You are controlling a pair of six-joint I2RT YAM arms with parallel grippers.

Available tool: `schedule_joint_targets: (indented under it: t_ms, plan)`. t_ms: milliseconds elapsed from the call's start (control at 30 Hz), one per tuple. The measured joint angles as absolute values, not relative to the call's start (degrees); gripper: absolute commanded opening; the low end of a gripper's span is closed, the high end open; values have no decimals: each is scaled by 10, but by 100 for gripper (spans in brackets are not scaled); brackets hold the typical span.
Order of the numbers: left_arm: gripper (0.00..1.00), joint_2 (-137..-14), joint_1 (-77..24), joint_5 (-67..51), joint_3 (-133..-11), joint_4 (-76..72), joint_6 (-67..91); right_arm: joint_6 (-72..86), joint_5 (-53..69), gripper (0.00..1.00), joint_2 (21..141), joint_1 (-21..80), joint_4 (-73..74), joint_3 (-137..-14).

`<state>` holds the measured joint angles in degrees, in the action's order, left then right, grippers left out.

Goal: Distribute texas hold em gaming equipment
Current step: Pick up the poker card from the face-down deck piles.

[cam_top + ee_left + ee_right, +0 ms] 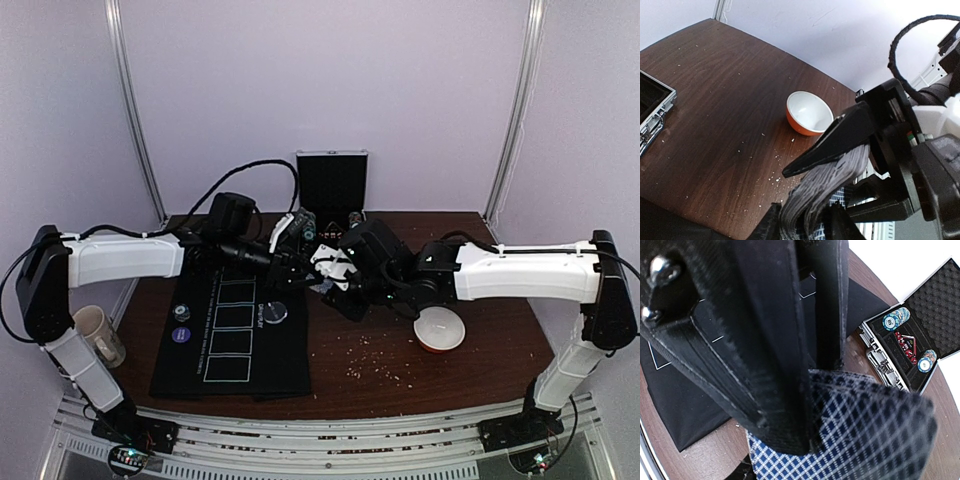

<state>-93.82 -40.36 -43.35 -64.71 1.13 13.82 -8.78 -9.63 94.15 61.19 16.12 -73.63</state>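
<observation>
Top external view: over the brown worktop (480, 370), just right of the black mat (285, 350), my left arm (125, 258) and right arm (520, 272) meet. The right jaws clamp the cards (855, 435). The left jaws flank the same deck, though I cannot tell whether they grip.

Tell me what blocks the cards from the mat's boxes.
Nothing visible does. The cards, in the right gripper, hang just right of the mat; its outlined boxes lie bare, with chips only beside them.
</observation>
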Motion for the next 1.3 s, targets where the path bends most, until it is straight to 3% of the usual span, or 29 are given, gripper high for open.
schedule_joint_targets:
  t_ms: [100, 367, 433, 533, 633, 900, 967, 1067, 1233, 1300]
  plan:
    - [27, -932, -404, -422, -649, 22, 133, -88, -98, 48, 941, 612, 157, -736]
    - [29, -909, -404, -401, -647, 37, 129, -88, -98, 48, 941, 612, 138, -736]
    - [32, -908, -404, -399, -647, 38, 127, -88, -98, 48, 941, 612, 137, -736]
    - [46, -908, -404, -397, -647, 39, 121, -88, -98, 48, 941, 612, 139, -736]
    - [47, -908, -400, -392, -647, 40, 119, -88, -98, 48, 941, 612, 144, -736]
    - [33, -933, -395, -445, -647, 13, 152, -90, -98, 47, 941, 611, 155, -736]
    - [24, -937, -395, -462, -647, 7, 159, -93, -98, 47, 941, 611, 155, -736]
    - [1, -939, -393, -479, -646, 0, 172, -103, -98, 47, 941, 611, 155, -736]
    - [0, -939, -389, -505, -641, -14, 188, -111, -99, 48, 941, 608, 158, -736]
    - [0, -939, -388, -509, -638, -20, 193, -114, -99, 56, 941, 608, 158, -736]
